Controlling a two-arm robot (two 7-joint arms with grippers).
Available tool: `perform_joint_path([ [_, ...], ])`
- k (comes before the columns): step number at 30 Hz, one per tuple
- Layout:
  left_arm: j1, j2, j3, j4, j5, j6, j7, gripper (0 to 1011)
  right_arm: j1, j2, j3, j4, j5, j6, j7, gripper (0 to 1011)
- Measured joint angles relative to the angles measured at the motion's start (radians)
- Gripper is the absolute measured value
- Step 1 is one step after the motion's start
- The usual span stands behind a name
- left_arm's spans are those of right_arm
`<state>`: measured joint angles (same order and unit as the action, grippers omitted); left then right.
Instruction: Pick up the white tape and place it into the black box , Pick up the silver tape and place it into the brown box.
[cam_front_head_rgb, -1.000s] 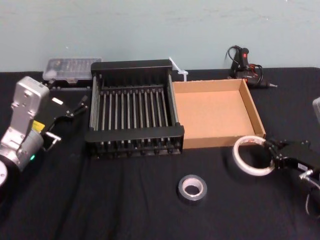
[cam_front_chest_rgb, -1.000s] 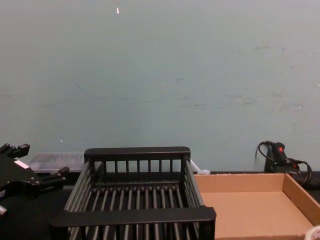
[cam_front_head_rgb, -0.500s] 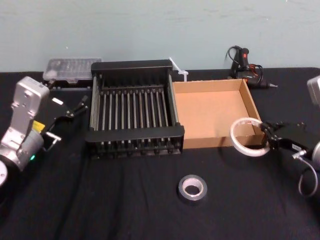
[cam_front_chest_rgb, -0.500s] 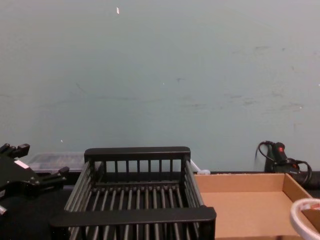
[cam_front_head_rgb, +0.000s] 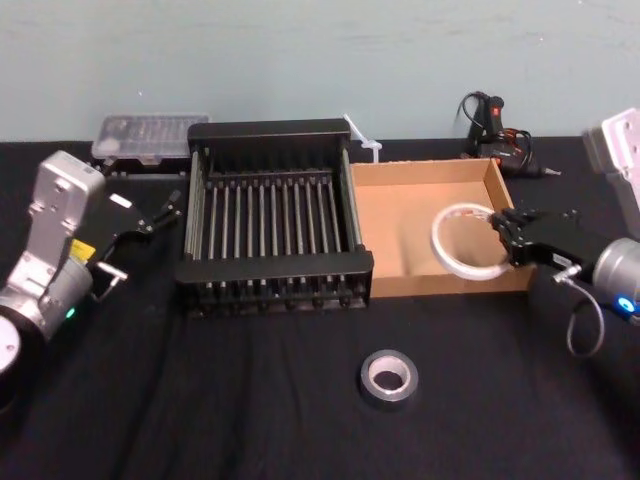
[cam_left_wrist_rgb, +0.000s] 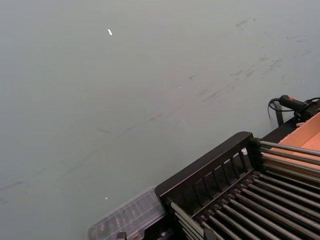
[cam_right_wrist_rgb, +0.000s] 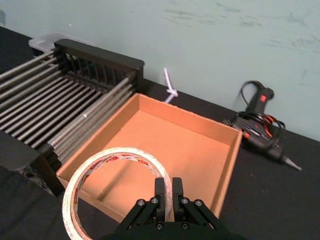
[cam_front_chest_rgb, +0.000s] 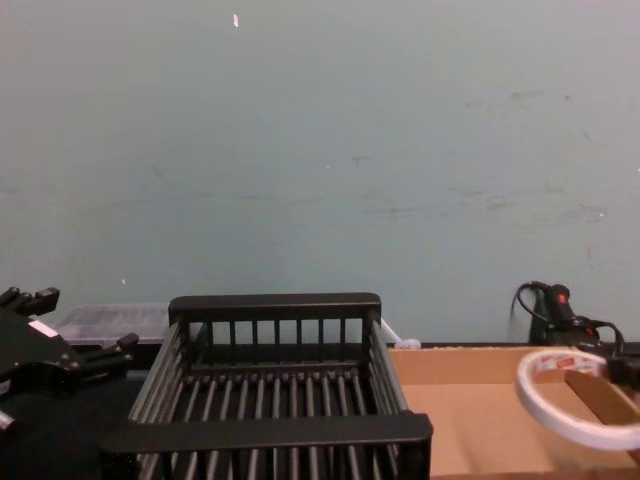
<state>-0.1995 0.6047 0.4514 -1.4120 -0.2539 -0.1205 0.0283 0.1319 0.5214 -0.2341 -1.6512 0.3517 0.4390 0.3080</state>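
While the right gripper (cam_front_head_rgb: 500, 232) is clamped on the white tape (cam_front_head_rgb: 462, 269), the head view puts that roll over the brown box (cam_front_head_rgb: 425, 170), beside the bare black box (cam_front_head_rgb: 270, 130), with the silver tape (cam_front_head_rgb: 370, 380) lying on the table (cam_front_head_rgb: 230, 410) in front. The right wrist view shows the roll hanging above the cardboard floor, and the chest view shows the left gripper (cam_front_chest_rgb: 78, 322) parked left of the black box, fingers spread and empty. I judge 0 of 2 placements done.

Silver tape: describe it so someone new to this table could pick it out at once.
On the black table, look nearer the robot than the black box and brown box. The silver tape lies flat alone, a dull grey roll; the white tape is a wider ring held by the right gripper over the brown box.
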Motion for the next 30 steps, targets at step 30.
perform_joint_path([
  [30,0.000,0.000,0.000,0.000,0.000,0.000,0.000,1002,0.165,-0.059,-0.130,0.064,-0.039,-0.004,0.069,92],
])
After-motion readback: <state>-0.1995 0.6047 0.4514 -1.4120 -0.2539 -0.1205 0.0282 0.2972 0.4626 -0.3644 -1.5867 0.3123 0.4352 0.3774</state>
